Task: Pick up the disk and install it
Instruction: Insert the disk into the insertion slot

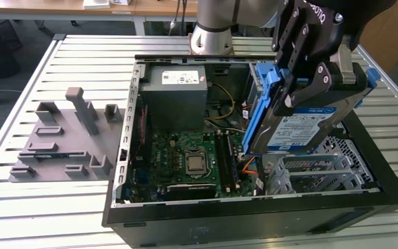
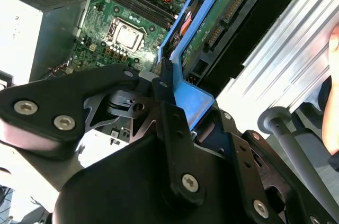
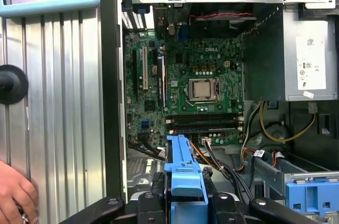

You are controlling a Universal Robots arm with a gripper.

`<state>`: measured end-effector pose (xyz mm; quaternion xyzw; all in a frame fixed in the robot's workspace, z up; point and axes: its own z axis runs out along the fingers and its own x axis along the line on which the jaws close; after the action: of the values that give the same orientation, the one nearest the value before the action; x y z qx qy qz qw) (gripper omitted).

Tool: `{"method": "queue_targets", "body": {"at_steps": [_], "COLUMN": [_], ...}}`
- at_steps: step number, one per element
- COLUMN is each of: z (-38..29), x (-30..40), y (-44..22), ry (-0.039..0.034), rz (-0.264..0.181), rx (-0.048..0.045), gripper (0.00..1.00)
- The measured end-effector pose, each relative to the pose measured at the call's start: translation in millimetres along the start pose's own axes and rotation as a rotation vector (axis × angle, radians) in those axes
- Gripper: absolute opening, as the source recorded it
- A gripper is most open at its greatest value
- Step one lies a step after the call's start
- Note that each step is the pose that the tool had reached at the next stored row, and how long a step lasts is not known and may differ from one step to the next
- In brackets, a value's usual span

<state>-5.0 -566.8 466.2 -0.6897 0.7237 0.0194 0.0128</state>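
- One gripper (image 1: 321, 98), jaws clamped on the upper end of the disk (image 1: 301, 129). The drive hangs tilted, label out, in the upper part of the exterior view's right, above the open PC case (image 1: 254, 224).
- Step in hand, my read: carry and align over the drive cage (image 1: 323, 168) at the exterior view's lower right. Disk is not seated.
- To do it well, I'd judge: square the blue frame (image 1: 253, 122) to the cage rails first. The tilt looks too steep for a clean slide-in.
- Mind the orange cables (image 1: 249, 166) just beside the cage, a likely snag.
- Grip is at one end, so the free end can lever. Slow moves and low force seem right.
- Materials: silver metal drive body with a glossy white-and-blue label. In the second wrist view its underside is a green circuit board (image 2: 222, 17) with black connectors. The frame is smooth, thin blue plastic and probably flexes.
- Cage is perforated grey sheet metal, edges probably sharp. Motherboard (image 1: 192, 155) is green and densely populated. Power supply (image 1: 174, 88) is a plain grey box.
- Table (image 1: 40, 207) is ribbed aluminium slats. Fixture plate (image 1: 60, 140) is matte grey with blocky posts.
- A hand (image 3: 13, 195) rests on the slats in the first wrist view, apart from the case.
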Motion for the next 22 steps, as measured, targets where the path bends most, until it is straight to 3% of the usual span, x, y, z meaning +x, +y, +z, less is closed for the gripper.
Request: {"method": "queue_targets", "body": {"at_steps": [4, 13, 22], "z": [1.3, 1.3, 2.2], "x": [-0.2, -0.3, -0.8], "y": [-4.4, -6.9, -19.6], "ry": [0.0, 0.0, 0.0], "rz": [0.0, 0.0, 0.0], "rx": [0.0, 0.0, 0.0], "gripper": [0.37, 0.37, 0.37]}}
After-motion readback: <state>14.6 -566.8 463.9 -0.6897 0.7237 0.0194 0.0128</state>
